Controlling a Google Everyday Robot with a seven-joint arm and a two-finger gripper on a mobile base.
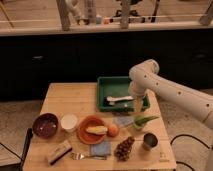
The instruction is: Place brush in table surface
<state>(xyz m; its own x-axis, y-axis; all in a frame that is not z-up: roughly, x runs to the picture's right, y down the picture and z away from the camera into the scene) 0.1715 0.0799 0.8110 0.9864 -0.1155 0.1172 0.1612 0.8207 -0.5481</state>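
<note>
At right edge of tray [104, 85]: gripper [136, 105] beside brush [119, 99].

The brush [119, 99] is whitish, the tray [112, 86] dark green, the table [70, 98] light plank-grained wood. The cream gripper [136, 106] hangs by the tray, near the table's right edge.

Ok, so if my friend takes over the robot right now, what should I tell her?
Gripper: above the right side of the green tray, next to the end of the brush. It is open and does not have hold of the brush.
Brush: lying across the tray, not lifted.
Table surface: there is bare wood left of the tray.
Done: the arm has come near the brush.
Left: grab the brush, lift it out of the tray and set it on the wood, probably on that bare part.
</note>
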